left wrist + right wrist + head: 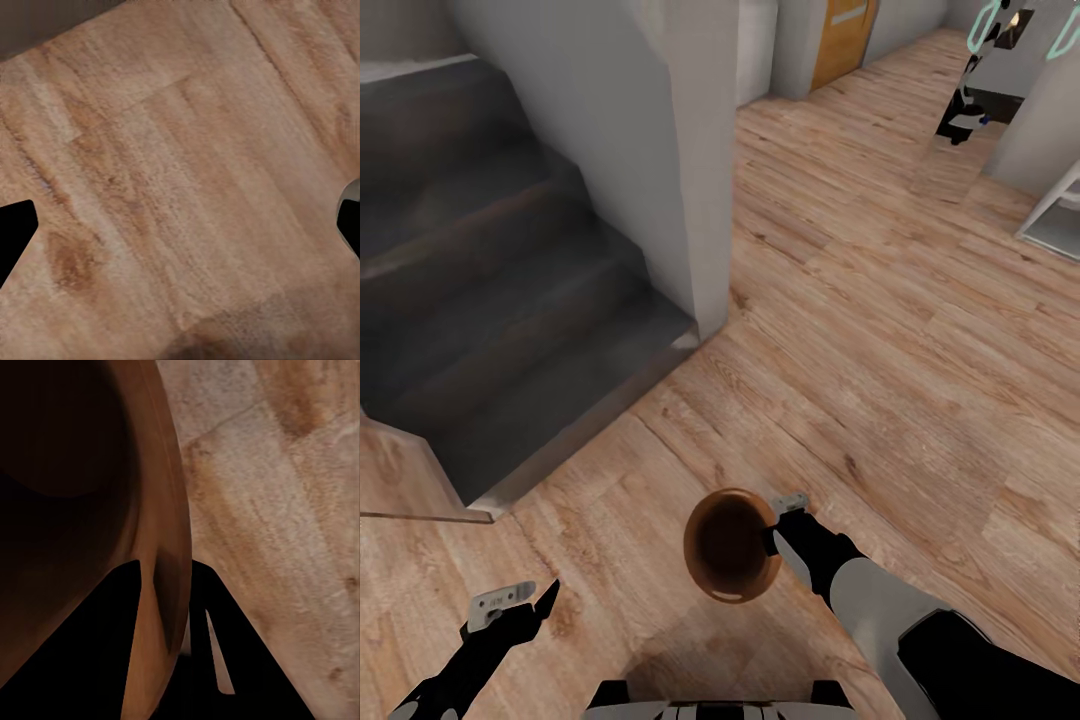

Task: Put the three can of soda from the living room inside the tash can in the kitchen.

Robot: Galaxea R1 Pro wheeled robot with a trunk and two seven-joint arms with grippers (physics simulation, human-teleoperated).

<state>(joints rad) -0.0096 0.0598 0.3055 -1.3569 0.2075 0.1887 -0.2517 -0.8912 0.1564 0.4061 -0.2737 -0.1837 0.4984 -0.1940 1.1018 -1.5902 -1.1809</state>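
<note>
Gripping trash can rim, right gripper | staircase ahead-left

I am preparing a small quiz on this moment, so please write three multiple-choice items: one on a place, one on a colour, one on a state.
1. What does the right gripper hold the trash can by?
A. its rim, one finger inside and one outside
B. its base
C. a handle on its side

2. What colour is the inside of the trash can?
A. white
B. dark brown
C. green

3. In what state is the left gripper?
A. shut on a can
B. shut on the trash can
C. open and holding nothing

Answers:
1 A: the right wrist view shows the copper wall between the two fingers.
2 B: the head view looks into a dark brown hollow.
3 C: the left wrist view shows the fingers far apart, with wood floor between them.
</note>
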